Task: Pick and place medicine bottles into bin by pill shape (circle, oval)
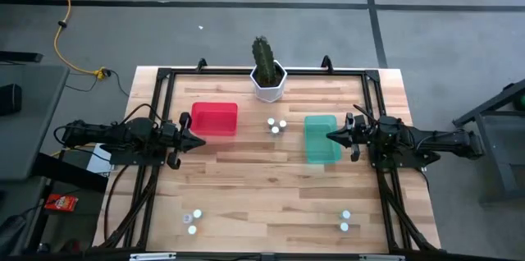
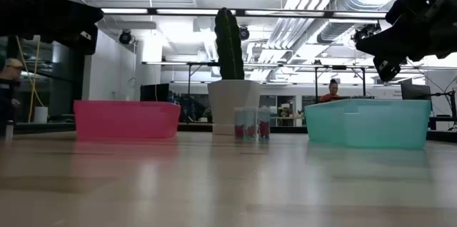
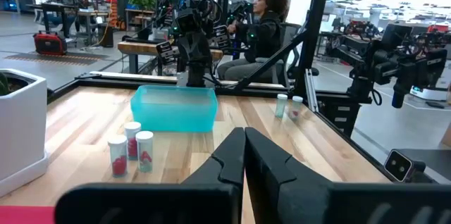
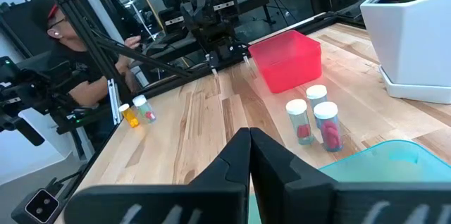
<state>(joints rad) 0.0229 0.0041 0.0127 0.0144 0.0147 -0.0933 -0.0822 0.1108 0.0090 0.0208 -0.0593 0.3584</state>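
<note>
Three small white-capped bottles stand upright in a cluster at the table's middle, between the red bin and the teal bin; they hold red pills. Three bottles stand near the front left, one with an orange body. Two more stand near the front right. My left gripper is shut and empty beside the red bin. My right gripper is shut and empty above the teal bin.
A white hexagonal pot with a cactus stands at the far middle edge. A black frame rims the table. People sit at benches beyond the table. Bare wood lies across the table's middle front.
</note>
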